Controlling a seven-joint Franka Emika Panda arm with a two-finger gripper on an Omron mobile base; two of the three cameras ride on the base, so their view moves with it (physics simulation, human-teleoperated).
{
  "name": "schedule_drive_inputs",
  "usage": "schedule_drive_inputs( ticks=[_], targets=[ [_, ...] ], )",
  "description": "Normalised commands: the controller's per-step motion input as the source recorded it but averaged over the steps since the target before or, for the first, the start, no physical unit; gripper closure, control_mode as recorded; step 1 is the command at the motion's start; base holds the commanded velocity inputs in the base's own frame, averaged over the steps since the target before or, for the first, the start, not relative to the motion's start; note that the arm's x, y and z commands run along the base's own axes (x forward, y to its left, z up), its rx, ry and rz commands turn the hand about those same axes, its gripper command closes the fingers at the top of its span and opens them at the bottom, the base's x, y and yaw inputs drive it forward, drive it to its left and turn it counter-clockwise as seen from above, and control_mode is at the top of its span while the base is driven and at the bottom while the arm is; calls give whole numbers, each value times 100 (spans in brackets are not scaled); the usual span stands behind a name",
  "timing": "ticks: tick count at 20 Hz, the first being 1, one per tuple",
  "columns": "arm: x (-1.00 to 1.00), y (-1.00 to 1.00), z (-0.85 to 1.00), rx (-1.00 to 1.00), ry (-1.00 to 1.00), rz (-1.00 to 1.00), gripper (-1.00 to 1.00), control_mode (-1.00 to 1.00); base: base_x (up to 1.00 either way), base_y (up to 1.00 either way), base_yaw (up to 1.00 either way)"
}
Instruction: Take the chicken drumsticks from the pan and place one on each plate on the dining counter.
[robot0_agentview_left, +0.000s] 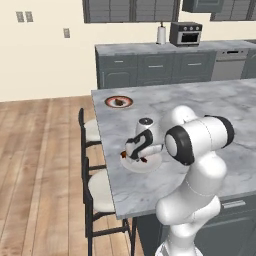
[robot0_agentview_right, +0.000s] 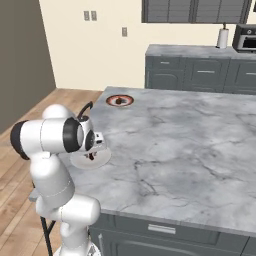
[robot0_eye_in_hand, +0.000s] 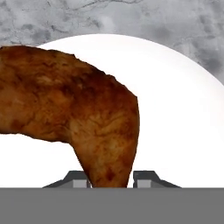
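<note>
In the left base view, you are hovering the two-finger gripper (robot0_agentview_left: 142, 160) low over the plain whitish round plate (robot0_agentview_left: 153, 163) at frame centre; the reddish-rimmed plate (robot0_agentview_left: 119, 102) above it already carries a drumstick. In the right base view, you are working at the marble dining counter's (robot0_agentview_right: 190, 145) left edge. In the hand view, the glossy orange-brown drumstick (robot0_eye_in_hand: 74, 113) is sitting between the dark fingertips (robot0_eye_in_hand: 78, 178); I cannot tell whether they are clamping it, so be spreading fully, then lifting straight.

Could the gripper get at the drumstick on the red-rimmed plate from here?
Probably, with a long stretch: that plate sits farther along the same counter edge, nothing between, but the gripper has a drumstick between its fingers over the white plate.
</note>
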Motion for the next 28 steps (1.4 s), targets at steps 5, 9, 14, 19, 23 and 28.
schedule_drive_inputs(
  ticks=[5,9,14,19,23,28],
  targets=[
    [9,0,2,0,1,0,-100,-100,0,0,0],
    [-21,0,48,0,11,-11,-100,-100,0,0,0],
    [-63,0,57,2,3,-17,-100,-100,0,0,0],
    [-86,-9,44,3,3,-15,-100,-100,0,0,0],
    [-100,-25,38,0,0,-4,-100,-100,0,0,0],
    [-100,-40,29,2,-15,-3,-100,-100,0,0,0]
  ],
)
